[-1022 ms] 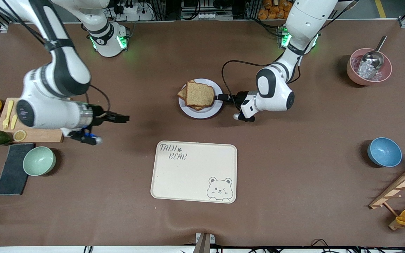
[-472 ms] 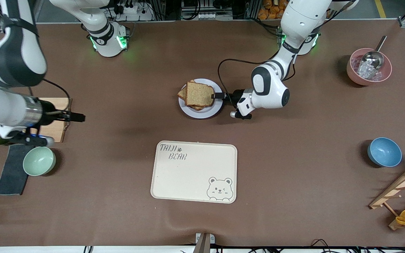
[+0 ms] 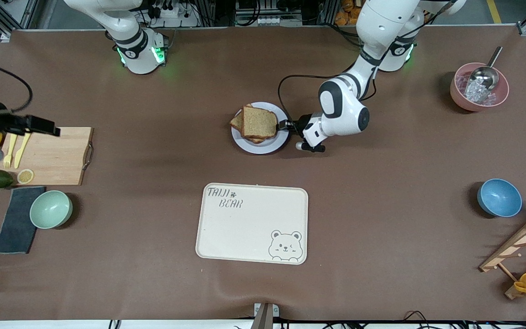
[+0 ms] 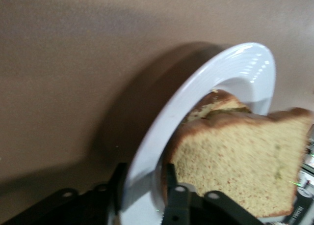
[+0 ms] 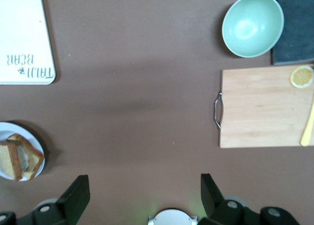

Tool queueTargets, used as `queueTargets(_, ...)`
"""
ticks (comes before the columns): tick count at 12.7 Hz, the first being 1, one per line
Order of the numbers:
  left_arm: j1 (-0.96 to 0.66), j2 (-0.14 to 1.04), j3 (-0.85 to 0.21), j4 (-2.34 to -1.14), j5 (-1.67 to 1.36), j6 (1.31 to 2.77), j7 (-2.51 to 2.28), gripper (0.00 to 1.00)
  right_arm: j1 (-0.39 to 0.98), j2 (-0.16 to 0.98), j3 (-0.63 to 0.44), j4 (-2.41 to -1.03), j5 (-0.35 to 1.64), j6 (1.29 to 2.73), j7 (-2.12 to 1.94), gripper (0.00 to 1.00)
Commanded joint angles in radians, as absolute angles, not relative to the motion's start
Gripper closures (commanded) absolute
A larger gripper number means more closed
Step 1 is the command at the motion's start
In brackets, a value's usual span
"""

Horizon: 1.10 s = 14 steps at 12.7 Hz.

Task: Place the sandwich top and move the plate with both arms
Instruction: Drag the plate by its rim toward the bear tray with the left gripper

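The sandwich top (image 3: 259,122), a speckled brown slice, lies on the lower slices on the small round plate (image 3: 270,145) at mid table. My left gripper (image 3: 285,124) is at the plate's rim on the side toward the left arm's end. In the left wrist view its jaws (image 4: 143,178) are closing on the plate's rim (image 4: 221,77), with the sandwich top (image 4: 235,161) just past one finger. My right gripper (image 3: 52,127) is open and empty, up over the cutting board (image 3: 48,155). In the right wrist view (image 5: 143,200) the plate (image 5: 10,128) shows far off.
A cream bear tray (image 3: 251,224) lies nearer the camera than the plate. A green bowl (image 3: 51,209), dark cloth, lemons and avocado sit by the cutting board. A pink bowl with a scoop (image 3: 479,87), a blue bowl (image 3: 499,197) and a wooden rack (image 3: 518,251) are toward the left arm's end.
My right arm has drawn back from mid table to over the cutting board. My left gripper has slid in onto the plate's rim.
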State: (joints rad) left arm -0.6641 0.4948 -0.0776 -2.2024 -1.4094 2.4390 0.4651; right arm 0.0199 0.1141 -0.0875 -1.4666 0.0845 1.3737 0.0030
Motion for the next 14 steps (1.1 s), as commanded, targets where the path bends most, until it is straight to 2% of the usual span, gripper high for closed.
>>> queueTargets(1, -0.678, 0.483, -0.077, -2.214, -1.442, 2.464, 0.482, 1.00, 0.014, 0.054, -0.078, -1.489, 0.057, 1.362, 0.005, 0.00)
queueTargets(7, -0.637, 0.459, -0.077, -2.206, -1.468, 2.464, 0.485, 1.00, 0.005, 0.012, 0.011, -1.496, -0.012, 1.431, 0.103, 0.00)
queueTargets(12, -0.632, 0.434, -0.075, -2.215, -1.551, 2.464, 0.557, 1.00, -0.003, 0.002, 0.012, -1.525, -0.008, 1.470, 0.101, 0.00)
queueTargets(14, -0.623, 0.411, -0.075, -2.217, -1.575, 2.468, 0.571, 1.00, -0.009, -0.041, 0.018, -1.589, -0.003, 1.511, 0.101, 0.00)
